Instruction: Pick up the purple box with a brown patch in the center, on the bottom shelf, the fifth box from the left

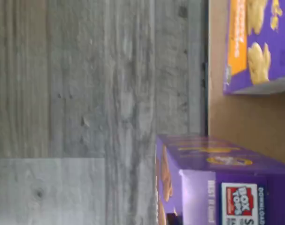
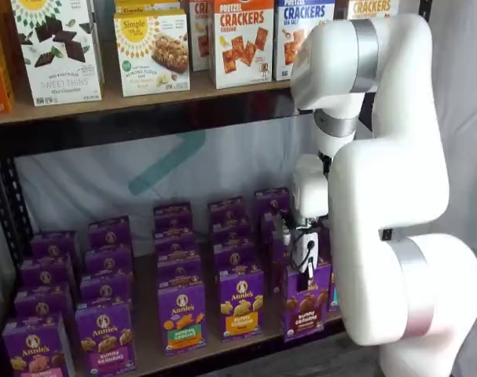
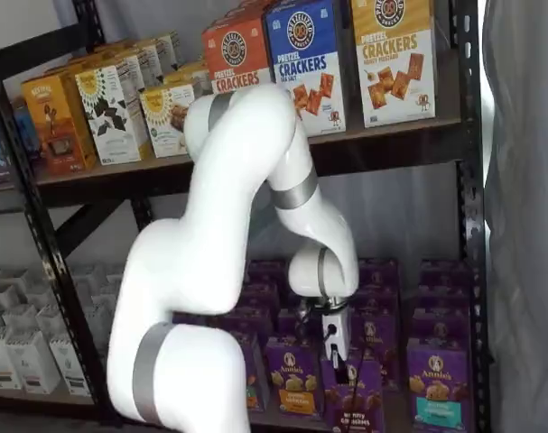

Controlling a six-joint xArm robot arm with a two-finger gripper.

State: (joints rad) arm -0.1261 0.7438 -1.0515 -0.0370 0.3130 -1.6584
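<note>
Wrist view, floor: grey wood-grain floor [image 1: 86,93] fills most of the picture, turned on its side.
Wrist view, shelf: a strip of the tan bottom shelf [image 1: 245,117] shows beside the floor.
Wrist view, cartons: one purple carton with an orange band [image 1: 259,42] and pale snack shapes stands on the board; a second purple carton with a Box Tops mark [image 1: 227,187] is nearer the camera.
Shelf view, purple box: the purple box [image 2: 305,302] stands at the front edge of the bottom shelf, with brown cookies pictured on its face; in both shelf views it sits directly under the arm's wrist.
Shelf view, end effector: the end effector [image 2: 305,263] reaches down past the purple box's top, its white body close over it; I cannot tell whether the fingers are spread or pinching.
Shelf view, neighbours: the yellow-band carton [image 2: 240,302] stands just beside the purple box.
Shelf view, upper board: pretzel cracker boxes [image 3: 310,63] stand above.
</note>
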